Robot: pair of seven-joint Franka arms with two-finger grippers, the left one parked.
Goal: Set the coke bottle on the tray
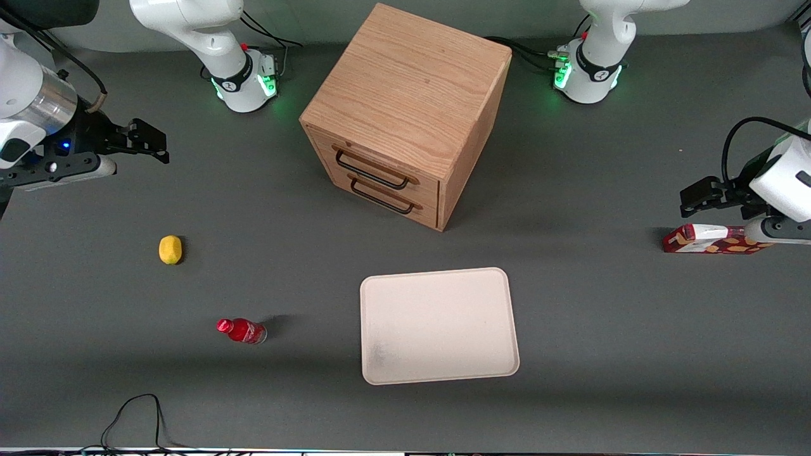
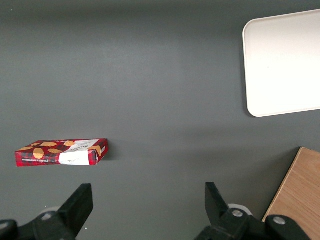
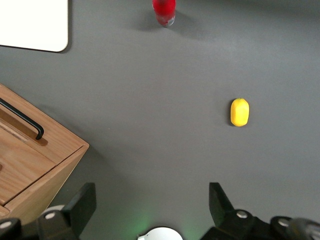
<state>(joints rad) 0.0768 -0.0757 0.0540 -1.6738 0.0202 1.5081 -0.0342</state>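
The coke bottle is small and red with a red cap; it stands on the grey table nearer the front camera than the lemon, toward the working arm's end, apart from the tray. It also shows in the right wrist view. The cream-white tray lies flat and bare in front of the wooden cabinet; a corner of it shows in the right wrist view. My right gripper hangs high above the table at the working arm's end, farther from the camera than the bottle, open and empty.
A yellow lemon lies between gripper and bottle. The wooden drawer cabinet stands mid-table with two black handles. A red-and-white carton lies toward the parked arm's end. A black cable loops at the table's near edge.
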